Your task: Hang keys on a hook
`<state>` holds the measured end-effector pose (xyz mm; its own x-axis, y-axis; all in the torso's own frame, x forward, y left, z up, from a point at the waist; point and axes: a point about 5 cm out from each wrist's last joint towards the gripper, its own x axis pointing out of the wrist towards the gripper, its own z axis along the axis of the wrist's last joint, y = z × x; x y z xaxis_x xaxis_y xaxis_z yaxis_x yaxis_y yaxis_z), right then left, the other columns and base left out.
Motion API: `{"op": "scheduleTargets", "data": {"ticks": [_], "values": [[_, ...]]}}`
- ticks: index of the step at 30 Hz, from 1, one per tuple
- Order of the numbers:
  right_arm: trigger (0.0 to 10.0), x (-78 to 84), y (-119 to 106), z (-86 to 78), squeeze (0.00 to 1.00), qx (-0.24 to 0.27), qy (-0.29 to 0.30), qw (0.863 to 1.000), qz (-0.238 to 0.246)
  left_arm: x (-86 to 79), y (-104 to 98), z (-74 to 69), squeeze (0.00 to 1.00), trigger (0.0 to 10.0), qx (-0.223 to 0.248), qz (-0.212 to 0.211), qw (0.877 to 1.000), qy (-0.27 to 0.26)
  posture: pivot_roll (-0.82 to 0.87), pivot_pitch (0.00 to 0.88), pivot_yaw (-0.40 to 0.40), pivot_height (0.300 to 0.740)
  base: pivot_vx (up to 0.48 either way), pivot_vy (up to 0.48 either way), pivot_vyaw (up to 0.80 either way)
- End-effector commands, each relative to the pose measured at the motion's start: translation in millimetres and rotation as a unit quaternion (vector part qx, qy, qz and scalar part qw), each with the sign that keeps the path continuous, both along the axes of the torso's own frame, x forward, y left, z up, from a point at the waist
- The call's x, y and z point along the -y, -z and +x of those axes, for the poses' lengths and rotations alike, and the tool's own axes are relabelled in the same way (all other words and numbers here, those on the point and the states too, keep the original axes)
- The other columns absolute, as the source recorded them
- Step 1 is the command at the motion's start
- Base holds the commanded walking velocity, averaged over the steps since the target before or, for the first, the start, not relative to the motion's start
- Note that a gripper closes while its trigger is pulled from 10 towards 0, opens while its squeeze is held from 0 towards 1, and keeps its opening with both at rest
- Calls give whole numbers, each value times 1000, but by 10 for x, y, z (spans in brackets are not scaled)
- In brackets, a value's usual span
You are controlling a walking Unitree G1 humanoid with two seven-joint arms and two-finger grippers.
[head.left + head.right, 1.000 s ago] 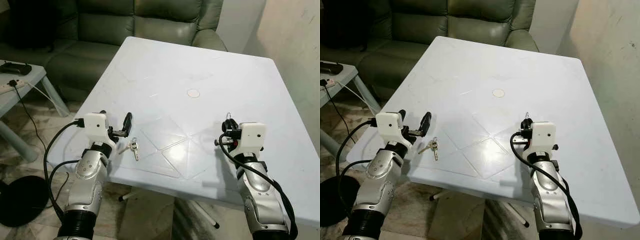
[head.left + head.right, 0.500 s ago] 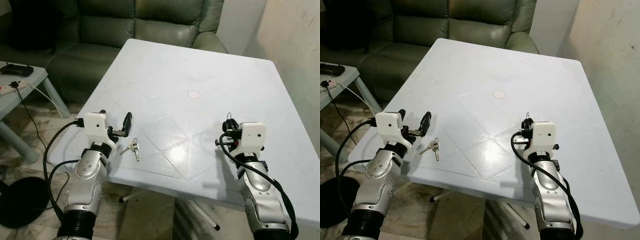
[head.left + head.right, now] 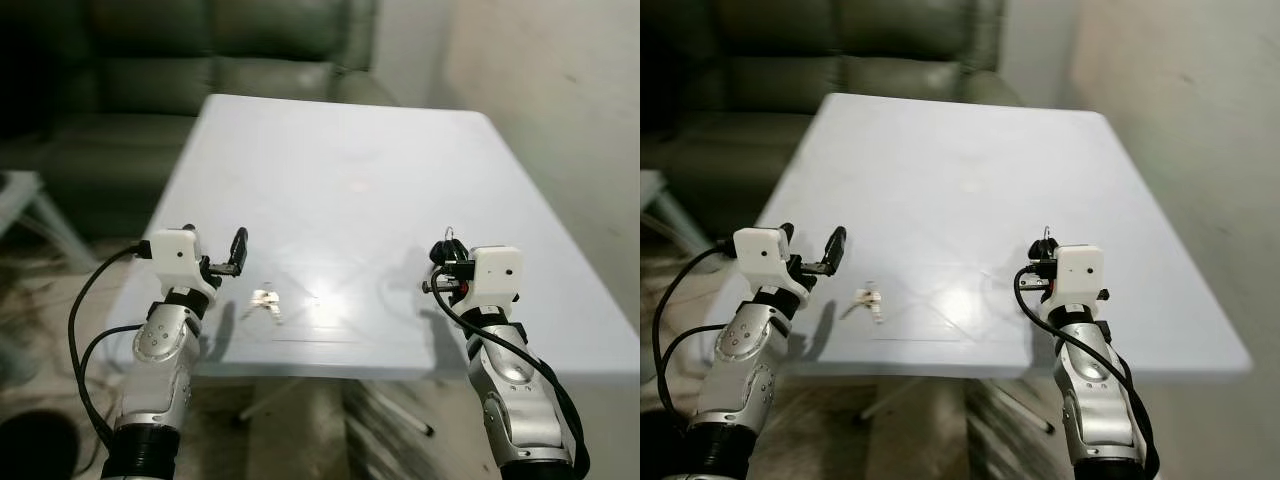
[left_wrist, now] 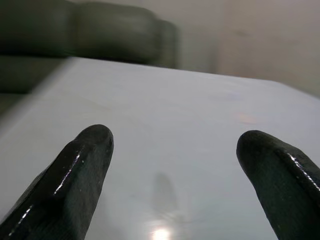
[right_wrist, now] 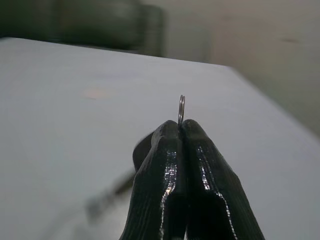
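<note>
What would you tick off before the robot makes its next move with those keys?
1. Right gripper has a hold: ok, jaws shut on a thin metal ring that sticks up between them.
2. Keys hang from that ring: cannot tell, only a blurred dangling shape shows below.
3. Left gripper free: ok, jaws open above the white table, holding nothing.
4. Loose keys on the table accounted for: not ok, they lie near the front edge, beside the left gripper, ungrasped.
5. Hook located: cannot tell, none can be made out.
6. View steady: not ok, head views are blurred.
</note>
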<state>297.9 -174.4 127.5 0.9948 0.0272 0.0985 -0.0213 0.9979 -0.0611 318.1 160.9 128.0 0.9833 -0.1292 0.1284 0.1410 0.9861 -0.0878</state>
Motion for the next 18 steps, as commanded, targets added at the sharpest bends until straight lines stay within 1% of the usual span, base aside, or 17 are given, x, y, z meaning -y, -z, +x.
{"op": "scheduleTargets", "data": {"ticks": [1,6,8,18], "values": [[10000,50,-20,0,0,3,9,1000,-4,66,7,-2,0,10000,-5,4,1000,10,-2,46,-24,740,0,0,-750],[10000,51,-21,-9,0,3,9,1000,-2,71,18,-6,0,10000,-11,-9,1000,11,-3,49,-26,740,0,0,-750],[10000,56,-26,-8,0,3,9,1000,-3,72,13,-2,0,10000,-10,-1,1000,9,-5,52,-26,740,0,0,-750],[10000,72,-30,-19,0,4,14,1000,-2,76,7,1,0,10000,-10,0,1000,6,-8,58,-27,740,0,0,-749]]}}
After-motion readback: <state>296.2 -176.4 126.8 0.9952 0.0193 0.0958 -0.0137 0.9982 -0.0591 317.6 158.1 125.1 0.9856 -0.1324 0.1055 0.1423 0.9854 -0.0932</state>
